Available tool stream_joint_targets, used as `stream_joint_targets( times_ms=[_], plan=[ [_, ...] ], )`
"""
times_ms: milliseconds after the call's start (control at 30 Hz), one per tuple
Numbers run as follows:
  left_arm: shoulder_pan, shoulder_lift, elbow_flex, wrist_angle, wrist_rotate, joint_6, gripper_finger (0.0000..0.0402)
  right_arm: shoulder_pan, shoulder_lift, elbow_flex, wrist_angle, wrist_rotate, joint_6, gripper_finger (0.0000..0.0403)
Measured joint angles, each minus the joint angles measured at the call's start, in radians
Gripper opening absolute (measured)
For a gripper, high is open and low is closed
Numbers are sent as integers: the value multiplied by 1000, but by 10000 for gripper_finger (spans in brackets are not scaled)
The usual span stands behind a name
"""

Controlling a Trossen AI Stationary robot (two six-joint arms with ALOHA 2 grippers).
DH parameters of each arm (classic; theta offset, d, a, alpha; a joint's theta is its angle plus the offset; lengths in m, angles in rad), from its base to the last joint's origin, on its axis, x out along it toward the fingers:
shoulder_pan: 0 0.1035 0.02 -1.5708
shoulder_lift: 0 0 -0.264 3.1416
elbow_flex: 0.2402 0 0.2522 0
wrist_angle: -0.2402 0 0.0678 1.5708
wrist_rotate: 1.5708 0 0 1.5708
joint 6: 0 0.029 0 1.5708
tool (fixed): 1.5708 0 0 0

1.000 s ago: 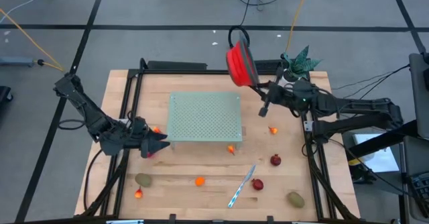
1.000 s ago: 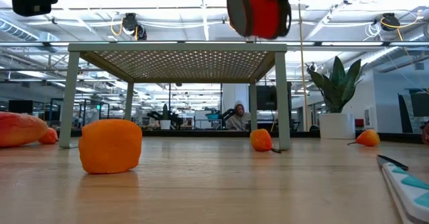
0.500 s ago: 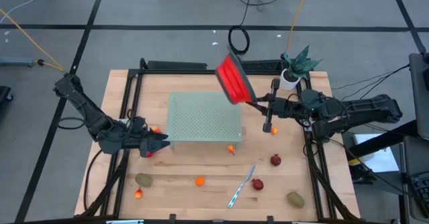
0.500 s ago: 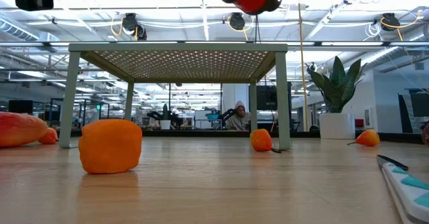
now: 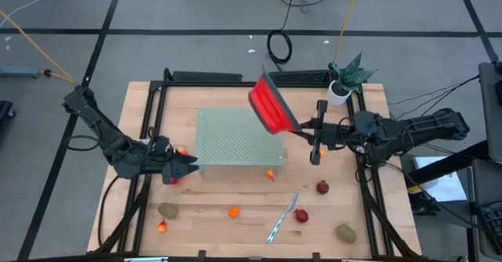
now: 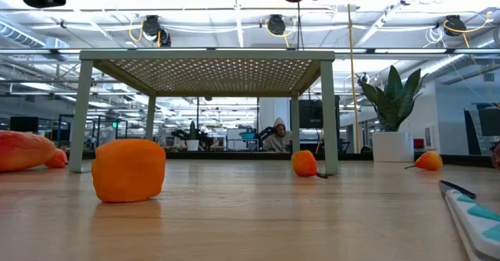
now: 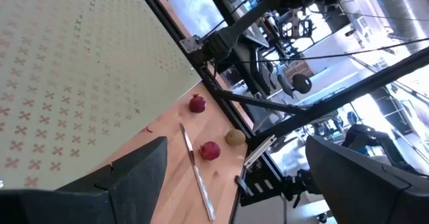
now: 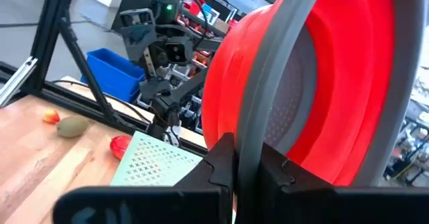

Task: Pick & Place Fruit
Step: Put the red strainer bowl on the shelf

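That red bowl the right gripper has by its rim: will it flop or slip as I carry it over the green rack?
The red bowl, pinched at its grey rim by the right gripper, hangs tilted yet keeps its shape, so it is probably fairly stiff and light. Its ribbed wall looks collapsible and may flex. An edge-only grip could let it swing.

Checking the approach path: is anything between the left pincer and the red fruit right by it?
Nothing visible does. In the high view the open left pincer is well above the table at the green perforated stand's left edge, with the red fruit below its tip. The right pincer, shut on the red bowl, is just past the stand's right edge.
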Motion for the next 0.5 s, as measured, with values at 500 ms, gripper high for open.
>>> stream_joint_targets(
  times_ms=[500],
  plan=[
    [0,0,0,0,-28,-66,351,92,46,0,2,0,-204,11]
  ],
)
